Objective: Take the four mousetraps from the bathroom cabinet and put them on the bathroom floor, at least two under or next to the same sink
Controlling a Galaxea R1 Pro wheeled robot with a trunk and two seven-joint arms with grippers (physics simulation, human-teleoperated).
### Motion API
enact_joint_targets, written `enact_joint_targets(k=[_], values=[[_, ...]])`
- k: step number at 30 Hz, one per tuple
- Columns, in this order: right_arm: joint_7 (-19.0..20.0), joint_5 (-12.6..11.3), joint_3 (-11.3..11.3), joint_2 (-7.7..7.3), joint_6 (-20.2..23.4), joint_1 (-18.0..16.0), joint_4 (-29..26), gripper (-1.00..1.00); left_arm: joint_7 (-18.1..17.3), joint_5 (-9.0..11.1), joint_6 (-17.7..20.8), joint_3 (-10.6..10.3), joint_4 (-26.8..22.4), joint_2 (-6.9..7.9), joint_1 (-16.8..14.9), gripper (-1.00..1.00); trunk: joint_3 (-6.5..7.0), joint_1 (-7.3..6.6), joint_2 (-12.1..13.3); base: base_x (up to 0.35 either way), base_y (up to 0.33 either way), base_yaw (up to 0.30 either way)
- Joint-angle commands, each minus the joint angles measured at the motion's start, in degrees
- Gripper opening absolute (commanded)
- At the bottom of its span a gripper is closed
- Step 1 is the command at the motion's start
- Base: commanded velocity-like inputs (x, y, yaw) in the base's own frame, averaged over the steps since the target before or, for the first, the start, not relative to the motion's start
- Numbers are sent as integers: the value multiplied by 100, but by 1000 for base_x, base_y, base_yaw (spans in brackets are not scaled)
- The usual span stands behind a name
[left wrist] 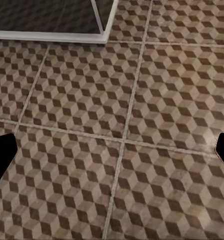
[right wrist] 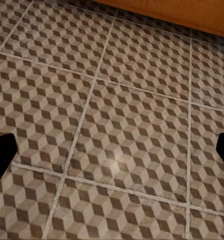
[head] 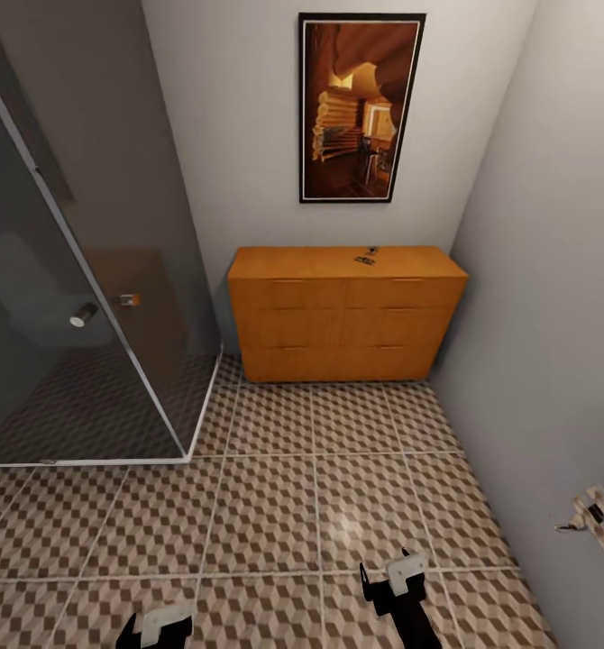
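The cabinet (head: 347,314) stood against the far wall, directly below a framed picture (head: 361,106) and just beside the glass shower enclosure (head: 77,297). On the cabinet's top, right of its middle, lay small dark items (head: 368,256) that may have been the mousetraps; they were too small to count or tell apart. The bathroom floor (head: 275,505) stretched from the cabinet's base toward the robot, its cube-patterned tiles bare between them.

The left gripper (head: 155,626) and the right gripper (head: 394,581) both hung over the floor well short of the cabinet. In the left wrist view the fingers (left wrist: 2,155) sat spread wide with only tiles between them; in the right wrist view the fingers (right wrist: 1,152) were likewise wide apart and held nothing, with the cabinet's lower edge (right wrist: 192,15) ahead of them.
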Motion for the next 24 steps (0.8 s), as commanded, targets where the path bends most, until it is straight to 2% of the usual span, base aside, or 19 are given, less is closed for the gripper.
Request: enact_joint_targets(k=[1, 9, 24], values=[[-45, 60, -13, 2, -11, -5, 7, 100, 55, -3, -7, -49, 2, -1, -3, 100, -10, 5, -10, 204, -209, 0], [-45, 60, -17, 3, -11, -5, 7, 100, 55, -3, -7, -49, 2, -1, -3, 100, -10, 5, -10, 202, -215, 52], [-45, 60, -19, 5, -11, -5, 7, 100, 55, -3, -7, -49, 2, -1, -8, 100, -10, 5, -10, 201, -207, 150]])
